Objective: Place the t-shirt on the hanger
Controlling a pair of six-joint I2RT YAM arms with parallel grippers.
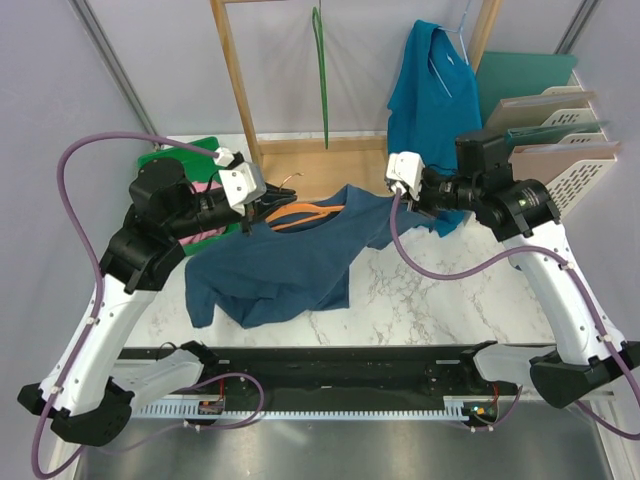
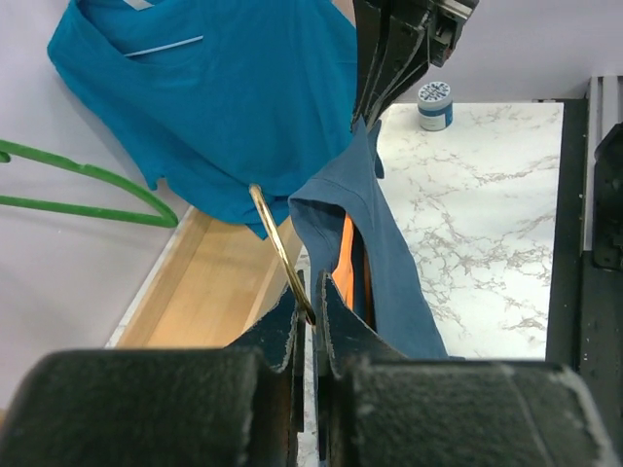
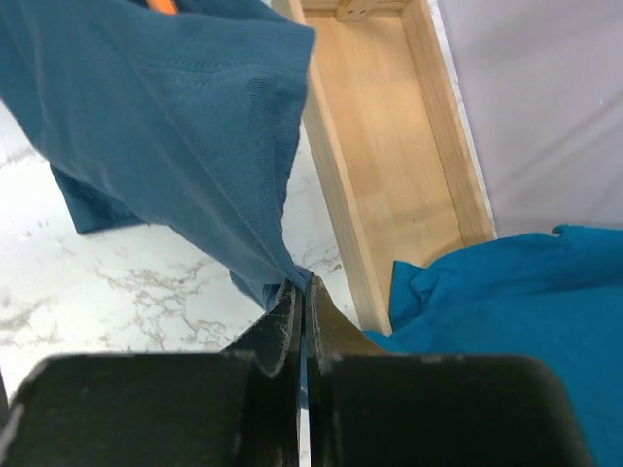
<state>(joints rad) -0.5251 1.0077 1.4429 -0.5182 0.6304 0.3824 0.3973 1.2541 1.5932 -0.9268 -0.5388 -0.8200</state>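
Observation:
The navy t-shirt (image 1: 280, 265) hangs stretched between my two grippers, its lower part lying on the marble table (image 1: 450, 300). The orange hanger (image 1: 305, 213) sits inside the collar, and its arm shows in the neck opening (image 2: 346, 258). My left gripper (image 1: 248, 212) (image 2: 311, 292) is shut on the hanger's brass hook (image 2: 275, 238). My right gripper (image 1: 395, 193) (image 3: 302, 284) is shut on a pinch of the t-shirt's shoulder cloth (image 3: 165, 117), pulling it taut to the right. In the left wrist view the right gripper (image 2: 375, 107) shows at the far end of the shirt (image 2: 394, 272).
A teal shirt (image 1: 430, 90) and a green hanger (image 1: 322, 80) hang on the wooden rack (image 1: 238, 90) behind. Stacked file trays (image 1: 555, 130) stand at the back right. A green bin with something pink (image 1: 195, 165) lies at the back left. A small jar (image 2: 434, 105) stands on the table.

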